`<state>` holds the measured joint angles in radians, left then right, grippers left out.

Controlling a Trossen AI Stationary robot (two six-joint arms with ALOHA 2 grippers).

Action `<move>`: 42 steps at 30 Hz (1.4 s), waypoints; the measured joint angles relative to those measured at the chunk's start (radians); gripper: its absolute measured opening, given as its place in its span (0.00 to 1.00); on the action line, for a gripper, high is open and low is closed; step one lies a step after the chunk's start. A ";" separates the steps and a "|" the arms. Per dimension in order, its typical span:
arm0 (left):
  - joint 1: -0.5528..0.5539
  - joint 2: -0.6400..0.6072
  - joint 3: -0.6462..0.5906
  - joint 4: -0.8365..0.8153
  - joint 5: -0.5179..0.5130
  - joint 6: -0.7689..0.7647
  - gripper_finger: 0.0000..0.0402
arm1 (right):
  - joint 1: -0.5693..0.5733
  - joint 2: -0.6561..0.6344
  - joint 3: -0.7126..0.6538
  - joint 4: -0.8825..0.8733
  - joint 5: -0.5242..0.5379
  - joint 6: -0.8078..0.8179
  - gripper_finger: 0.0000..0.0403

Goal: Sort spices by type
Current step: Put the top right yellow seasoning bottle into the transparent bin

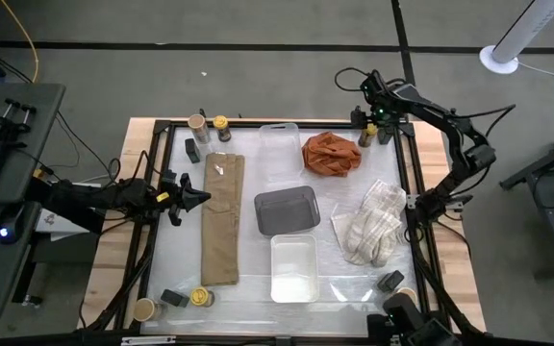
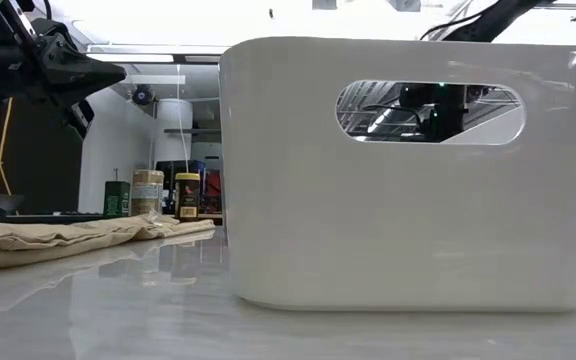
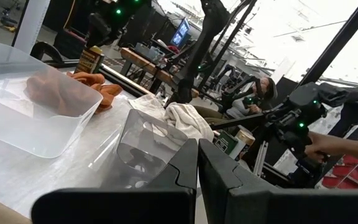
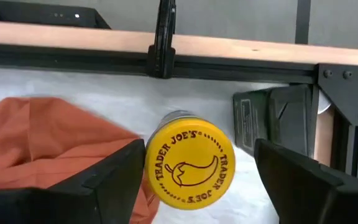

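Right gripper (image 4: 194, 165) astride yellow-lidded jar (image 4: 190, 163), orange cloth (image 4: 48, 143) alongside

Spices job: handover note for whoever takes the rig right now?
Right gripper: open, straddling the yellow-lid jar at the far-right corner, not closed on it; a dark tin stands beside the jar.
Left gripper: shut, holding nothing, at the tan cloth.
Other spices: mixed clusters at far left, near left and near right.
Done: nothing sorted.
Left: grasp the jar, then group all spices by type.
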<state>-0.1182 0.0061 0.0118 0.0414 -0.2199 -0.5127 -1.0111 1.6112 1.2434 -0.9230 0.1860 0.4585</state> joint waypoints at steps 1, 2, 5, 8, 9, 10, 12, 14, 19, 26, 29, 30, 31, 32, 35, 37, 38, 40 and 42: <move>0.000 0.000 0.000 0.000 0.000 0.000 0.00 | 0.000 0.000 0.000 0.002 0.000 -0.011 0.74; 0.000 0.000 0.000 0.000 0.000 0.000 0.00 | 0.000 0.003 0.000 0.002 -0.001 -0.018 0.74; 0.000 0.000 0.000 0.000 0.000 0.000 0.00 | 0.000 0.013 0.000 -0.012 -0.003 -0.015 0.74; 0.000 0.000 0.000 0.000 0.000 0.000 0.00 | -0.004 0.028 0.000 -0.010 -0.005 0.004 0.74; 0.000 0.000 0.000 0.000 0.000 0.000 0.00 | -0.004 0.035 0.000 -0.008 -0.006 0.006 0.74; 0.000 0.000 0.000 0.000 0.000 0.000 0.00 | -0.005 0.041 0.000 -0.003 -0.007 0.007 0.74; 0.000 0.000 0.000 0.000 0.000 0.000 0.00 | -0.005 0.052 0.000 0.003 -0.008 0.007 0.74; 0.000 0.000 0.000 0.000 0.000 0.000 0.00 | -0.005 0.066 0.000 0.005 -0.012 0.006 0.74; 0.000 0.000 0.000 0.000 0.000 0.000 0.00 | -0.005 0.094 0.000 0.008 -0.012 0.004 0.74; 0.000 0.000 0.000 0.000 0.000 0.000 0.00 | -0.005 0.105 -0.001 0.028 -0.013 -0.022 0.71; 0.000 0.000 0.000 0.000 0.000 0.000 0.00 | -0.005 0.105 -0.001 0.027 -0.008 -0.022 0.63; 0.000 0.000 0.000 0.000 0.000 0.000 0.00 | -0.005 0.105 -0.001 0.027 -0.002 -0.025 0.59; 0.000 0.000 0.000 0.000 0.000 0.000 0.00 | -0.004 0.105 -0.001 0.027 0.000 -0.034 0.55; 0.000 0.000 0.000 0.000 0.000 0.000 0.00 | -0.003 0.105 -0.001 0.026 0.000 -0.045 0.52; 0.000 0.000 0.000 0.000 0.000 0.000 0.00 | 0.005 0.094 -0.001 0.024 -0.002 -0.068 0.52; 0.000 0.000 0.000 0.000 0.000 0.000 0.00 | 0.017 0.066 -0.001 0.027 -0.002 -0.090 0.52; 0.000 0.000 0.000 0.000 0.000 0.000 0.00 | 0.023 0.052 0.008 0.024 0.001 -0.102 0.52; 0.000 0.000 0.000 0.000 0.000 0.000 0.00 | 0.035 0.023 0.043 0.023 0.012 -0.139 0.52; 0.000 0.000 0.000 0.000 0.000 0.000 0.00 | 0.051 -0.008 0.099 0.023 0.013 -0.171 0.52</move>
<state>-0.1184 0.0060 0.0116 0.0414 -0.2199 -0.5125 -0.9603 1.6033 1.3422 -0.8996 0.1994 0.2870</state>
